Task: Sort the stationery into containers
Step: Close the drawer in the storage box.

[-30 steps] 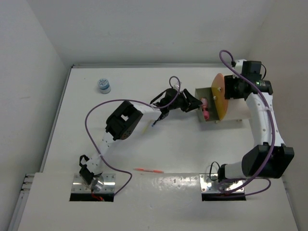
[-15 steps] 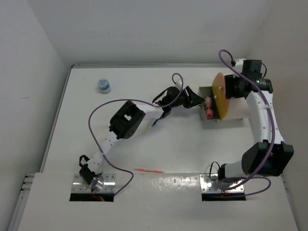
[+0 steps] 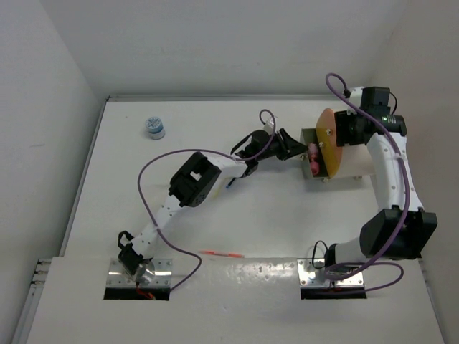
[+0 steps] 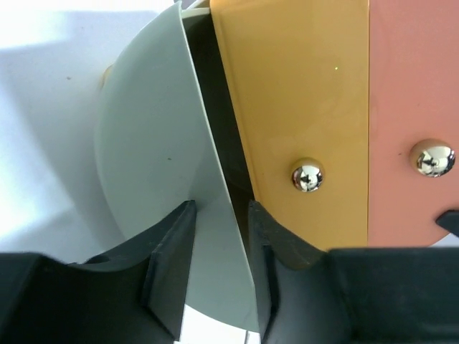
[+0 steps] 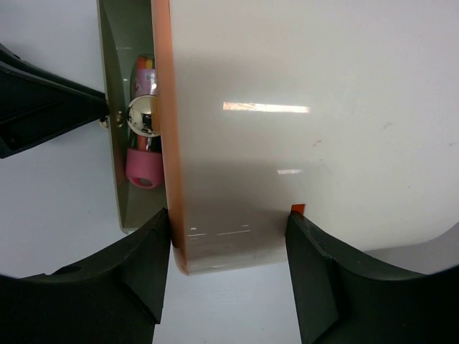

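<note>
Left fingers (image 4: 171, 276): black, a narrow gap apart, one on each side of the thin edge of a grey-green plate (image 4: 143, 150); from where I stand I cannot tell whether they pinch it.
Right fingers (image 5: 133, 269): clasped on the two sides of the cream container (image 5: 287, 107), pads against its body.
Left gripper (image 3: 290, 147): reached far across the table (image 3: 179, 229), right at the outer end of the drawer (image 3: 308, 161), on the container's left side.
Right gripper (image 3: 341, 132): at the far right of the table, on the drum just behind the front disc (image 3: 326, 140).
Drawer position: a grey-green tray standing a little way out past the orange disc, toward the left arm.
Inside the drawer: a pink-capped piece (image 5: 143, 165) lying lengthwise, partly hidden by a shiny knob (image 5: 143, 117).
Disc face, left wrist view: an orange-yellow panel beside a salmon one, each with a chrome knob.
Patterned cylinder (image 3: 154, 127): blue and white, upright at the far left, well apart from the container.
Orange-red pen (image 3: 221, 254): flat on the table near the front edge, between the two arm bases.
</note>
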You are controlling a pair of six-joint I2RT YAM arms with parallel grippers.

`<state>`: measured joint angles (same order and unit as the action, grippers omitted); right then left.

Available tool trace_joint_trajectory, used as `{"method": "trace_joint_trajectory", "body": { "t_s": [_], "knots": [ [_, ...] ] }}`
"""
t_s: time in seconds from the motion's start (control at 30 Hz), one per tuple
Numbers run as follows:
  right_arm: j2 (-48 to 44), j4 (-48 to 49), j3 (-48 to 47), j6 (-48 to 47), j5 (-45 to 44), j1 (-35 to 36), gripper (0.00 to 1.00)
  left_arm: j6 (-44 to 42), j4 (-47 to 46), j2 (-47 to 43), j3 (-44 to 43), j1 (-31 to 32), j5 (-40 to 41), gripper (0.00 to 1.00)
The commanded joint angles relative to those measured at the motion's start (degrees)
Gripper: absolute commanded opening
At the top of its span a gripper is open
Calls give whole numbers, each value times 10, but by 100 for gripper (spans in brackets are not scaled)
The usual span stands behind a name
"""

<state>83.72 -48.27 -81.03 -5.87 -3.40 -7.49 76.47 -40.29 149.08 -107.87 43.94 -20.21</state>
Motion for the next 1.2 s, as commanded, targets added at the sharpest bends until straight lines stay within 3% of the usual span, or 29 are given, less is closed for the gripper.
{"method": "trace_joint_trajectory", "body": {
  "t_s": [0.0, 0.17, 0.4, 0.6, 0.83, 1.17],
  "knots": [
    [68, -146, 53, -20, 31, 5, 32, 25, -59, 4, -30, 22, -6, 39],
    [72, -147, 52, -19, 32, 5, 31, 75, -73, -9, 0, 23, 0, 32],
    [70, -147, 53, -19, 31, 5, 31, 99, -117, -67, 88, 14, 15, 39],
    [72, -149, 51, -13, 31, 5, 30, 119, -99, -63, 92, 8, 13, 31],
    [67, -149, 53, -19, 32, 5, 30, 128, -75, -62, 97, 2, 21, 36],
    [69, -147, 59, -15, 31, 5, 30, 117, -54, -50, 86, -3, 22, 33]
  ]
}}
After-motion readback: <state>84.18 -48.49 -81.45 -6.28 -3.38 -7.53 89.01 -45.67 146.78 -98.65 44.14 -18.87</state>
